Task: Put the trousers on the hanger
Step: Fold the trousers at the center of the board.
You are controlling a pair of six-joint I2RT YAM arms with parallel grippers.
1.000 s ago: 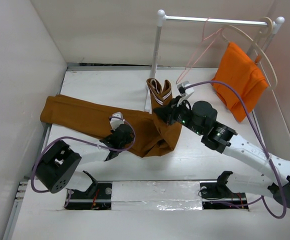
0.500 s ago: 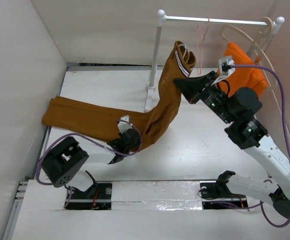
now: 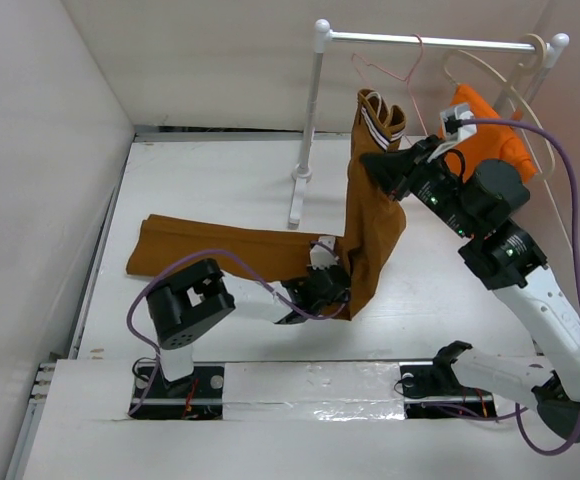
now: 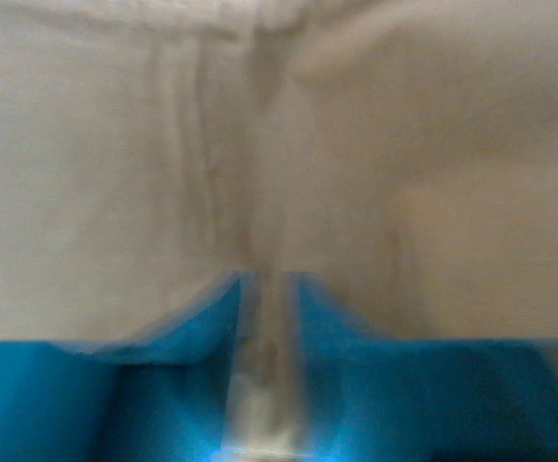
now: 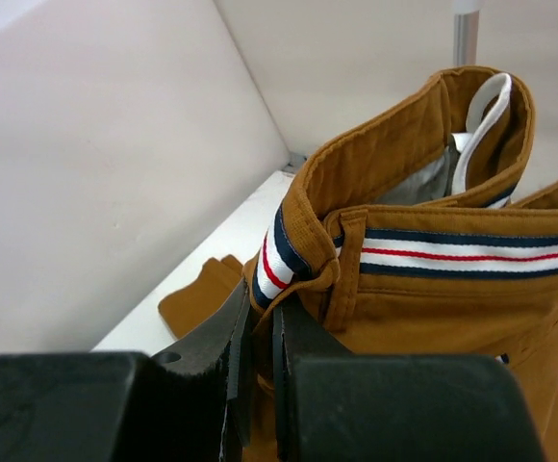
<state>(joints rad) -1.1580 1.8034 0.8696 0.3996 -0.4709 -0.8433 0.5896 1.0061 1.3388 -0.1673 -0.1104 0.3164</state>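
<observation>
The ochre-brown trousers (image 3: pixel 225 252) lie with their legs on the table and rise at the right to the striped waistband (image 3: pixel 380 117). My right gripper (image 3: pixel 382 168) is shut on the trousers (image 5: pixel 433 289) just below the waistband and holds it up near the rail. The pink wire hanger (image 3: pixel 390 66) hangs on the rail just above the waistband. My left gripper (image 3: pixel 328 285) is low on the table, partly open at a fold of the trousers (image 4: pixel 260 192); its blue fingers (image 4: pixel 212 327) stand apart at the blurred cloth.
A white rack (image 3: pixel 315 110) stands at the back, its rail (image 3: pixel 440 42) running right. A cream hanger (image 3: pixel 515 95) carries an orange garment (image 3: pixel 490 135) at the rail's right end. White walls close in on three sides.
My right gripper has lifted the waistband further up to the rail. My left gripper has slid right along the trousers, dragging the legs to the right. The pink hanger has swung.
</observation>
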